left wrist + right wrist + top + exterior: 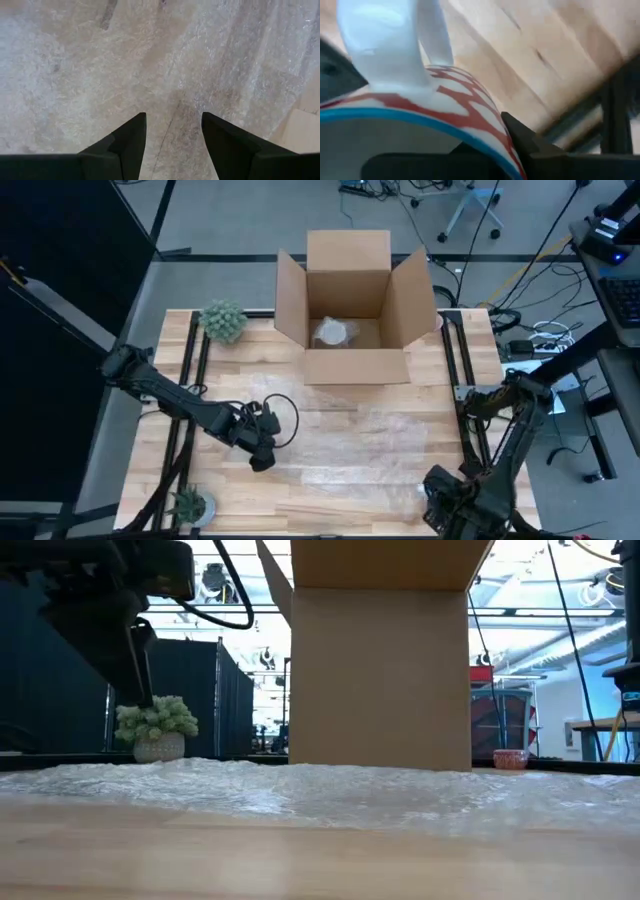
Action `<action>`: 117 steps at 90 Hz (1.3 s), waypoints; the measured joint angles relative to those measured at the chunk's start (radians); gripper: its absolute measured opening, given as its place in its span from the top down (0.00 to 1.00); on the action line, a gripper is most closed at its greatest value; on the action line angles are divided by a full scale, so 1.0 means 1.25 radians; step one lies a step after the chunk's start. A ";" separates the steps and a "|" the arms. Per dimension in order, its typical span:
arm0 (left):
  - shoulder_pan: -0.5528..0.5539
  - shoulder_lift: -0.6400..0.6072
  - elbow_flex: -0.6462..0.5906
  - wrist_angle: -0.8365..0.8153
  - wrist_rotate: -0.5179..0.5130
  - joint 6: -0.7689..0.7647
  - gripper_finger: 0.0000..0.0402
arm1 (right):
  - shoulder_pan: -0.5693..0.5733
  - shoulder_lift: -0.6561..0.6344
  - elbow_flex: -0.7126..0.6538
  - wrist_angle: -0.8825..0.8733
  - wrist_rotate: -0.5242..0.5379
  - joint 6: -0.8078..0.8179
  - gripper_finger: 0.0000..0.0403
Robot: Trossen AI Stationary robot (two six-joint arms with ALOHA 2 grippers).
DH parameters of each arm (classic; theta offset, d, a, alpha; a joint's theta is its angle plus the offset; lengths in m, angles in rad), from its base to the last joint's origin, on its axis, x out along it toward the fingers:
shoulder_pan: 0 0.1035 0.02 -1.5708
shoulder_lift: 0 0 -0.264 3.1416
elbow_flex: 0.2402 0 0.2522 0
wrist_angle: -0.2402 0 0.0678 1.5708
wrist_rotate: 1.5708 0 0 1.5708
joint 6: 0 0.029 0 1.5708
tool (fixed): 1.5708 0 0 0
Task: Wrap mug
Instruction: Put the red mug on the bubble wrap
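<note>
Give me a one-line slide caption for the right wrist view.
Right gripper shut on a mug with a white handle, red pattern and blue rim, above the wooden table.

There are two robot arms. One cardboard box [347, 305] is open, with one pale wrapped thing [334, 332] inside, maybe. One bubble wrap sheet [350, 420] lies flat. There are two small potted plants [222, 321] [189, 504]. One mug [415, 107] shows.

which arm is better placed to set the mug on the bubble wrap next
Right. Its end effector already grips the mug near the table's front right corner. The left end effector hovers open and empty over the bubble wrap.
</note>
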 joint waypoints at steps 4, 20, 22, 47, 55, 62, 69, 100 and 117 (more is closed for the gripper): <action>0.000 0.004 0.000 0.010 -0.001 0.000 0.55 | -0.014 0.000 0.005 0.008 0.063 -0.032 0.99; 0.000 0.022 0.000 0.041 0.010 -0.008 0.55 | -0.126 0.017 0.004 0.102 0.222 -0.284 0.99; -0.001 0.027 0.000 0.041 0.010 -0.011 0.55 | -0.142 0.020 0.004 0.130 0.244 -0.330 0.99; -0.002 0.093 0.000 0.074 0.015 -0.020 0.55 | -0.368 0.074 0.004 0.359 0.295 -0.727 1.00; -0.002 0.095 0.000 0.083 0.012 -0.021 0.55 | -0.429 0.101 0.004 0.409 0.277 -0.795 1.00; -0.002 0.095 0.000 0.104 0.003 -0.021 0.55 | -0.472 0.127 0.004 0.449 0.269 -0.877 0.99; -0.002 0.095 0.000 0.132 -0.010 -0.022 0.55 | -0.508 0.152 0.004 0.477 0.256 -0.949 0.98; -0.003 0.095 0.000 0.181 0.003 -0.022 0.55 | -0.605 0.227 0.003 0.486 0.127 -0.943 0.99; -0.003 0.095 0.000 0.182 0.004 -0.022 0.55 | -0.619 0.227 0.003 0.485 0.083 -0.911 0.98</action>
